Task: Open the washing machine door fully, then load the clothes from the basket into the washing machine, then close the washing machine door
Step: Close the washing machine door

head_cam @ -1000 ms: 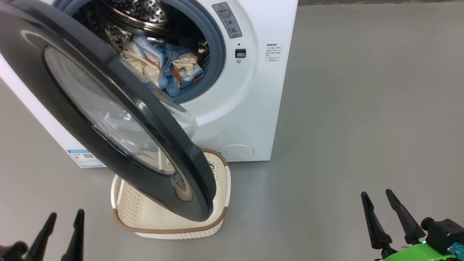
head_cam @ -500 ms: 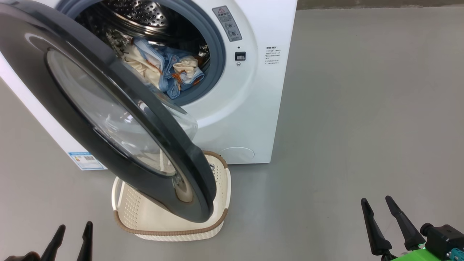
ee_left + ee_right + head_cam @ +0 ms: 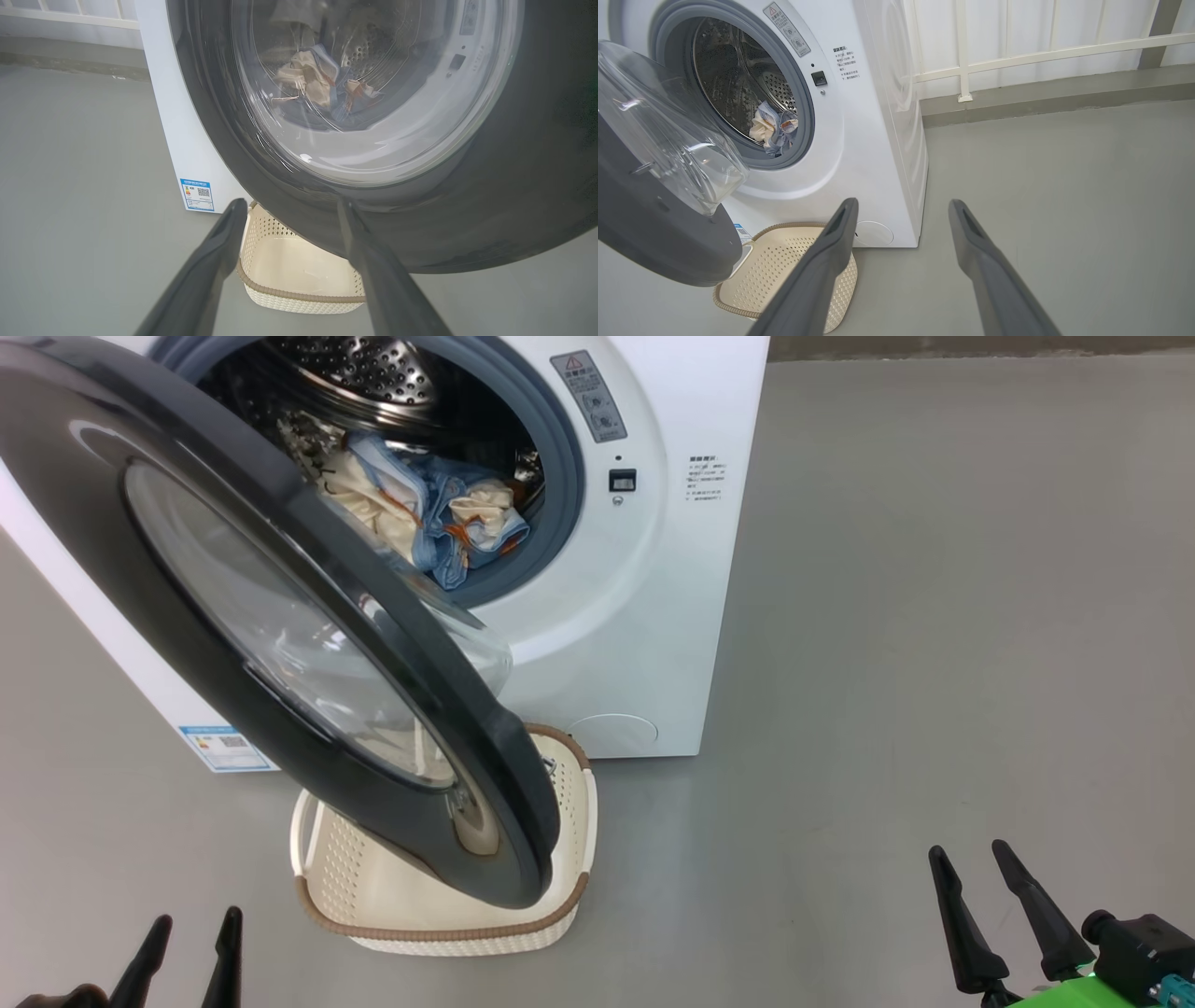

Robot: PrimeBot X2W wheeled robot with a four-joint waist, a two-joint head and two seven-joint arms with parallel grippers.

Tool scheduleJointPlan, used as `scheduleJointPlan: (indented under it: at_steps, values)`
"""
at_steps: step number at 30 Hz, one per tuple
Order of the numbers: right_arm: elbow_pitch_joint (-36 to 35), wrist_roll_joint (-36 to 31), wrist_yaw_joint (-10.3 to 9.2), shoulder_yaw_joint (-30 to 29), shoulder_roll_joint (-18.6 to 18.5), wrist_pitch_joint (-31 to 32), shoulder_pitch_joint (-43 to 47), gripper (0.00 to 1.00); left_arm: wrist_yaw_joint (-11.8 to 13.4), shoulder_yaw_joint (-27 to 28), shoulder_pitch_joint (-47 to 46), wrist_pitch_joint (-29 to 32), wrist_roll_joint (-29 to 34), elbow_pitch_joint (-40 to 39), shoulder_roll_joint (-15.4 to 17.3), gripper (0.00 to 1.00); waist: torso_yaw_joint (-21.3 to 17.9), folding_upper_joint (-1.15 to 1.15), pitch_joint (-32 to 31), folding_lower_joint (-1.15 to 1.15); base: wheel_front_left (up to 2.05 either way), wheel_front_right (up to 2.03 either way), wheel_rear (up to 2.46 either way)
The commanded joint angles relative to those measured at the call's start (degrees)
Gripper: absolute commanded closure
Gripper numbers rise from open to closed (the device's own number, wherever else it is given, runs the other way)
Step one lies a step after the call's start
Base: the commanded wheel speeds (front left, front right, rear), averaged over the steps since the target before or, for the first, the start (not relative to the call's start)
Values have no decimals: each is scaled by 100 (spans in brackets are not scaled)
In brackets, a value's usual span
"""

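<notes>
The washing machine door (image 3: 289,635) is hanging half open over the empty basket (image 3: 439,933). Its glossy black rim looks stiff, weighty and slippery, so pushing flat on it, clear of the bulging glass bowl, seems the surest hold. The soft, light clothes (image 3: 439,523) are lying in the steel drum of the washing machine (image 3: 616,616). The left hand (image 3: 198,919) and right hand (image 3: 968,849) are hovering low, fingers spread, gripping nothing.

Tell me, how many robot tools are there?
2. The left dark two-fingered tool is at the head view's lower left, open and empty; the right dark two-fingered tool is at its lower right, also open and empty.
</notes>
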Motion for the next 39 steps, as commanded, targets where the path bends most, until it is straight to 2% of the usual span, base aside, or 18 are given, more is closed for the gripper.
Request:
scheduleJointPlan:
  at_steps: [1,3,4,5,17,26,39]
  values:
    - [-133,46,9,145,-63,-27,-16,6,-9,235,-155,-38,57,-92,112,0,14,0,3,0,0,0,0]
    - [-145,55,9,167,-40,-27,-41,53,-9,249,-155,-38,77,-98,98,0,40,0,10,0,0,0,0]
    - [-170,58,9,199,-30,-27,-66,67,-9,268,-152,-38,85,-96,91,0,56,0,16,0,0,0,0]
    - [-194,64,9,232,-17,-27,-93,100,-9,302,-147,-38,101,-91,84,0,73,0,20,0,0,0,0]
    - [-353,188,9,850,108,-27,-887,100,-9,551,-82,-38,181,-87,-173,0,488,0,-21,0,0,0,0]
    - [-919,255,9,1366,86,-27,-1400,100,-9,558,-116,-38,246,-135,-320,0,858,0,-63,0,0,0,0]
    - [-1819,382,9,2396,322,-27,-1844,100,-9,560,-79,-38,279,-192,-460,0,1215,0,-177,0,0,0,0]
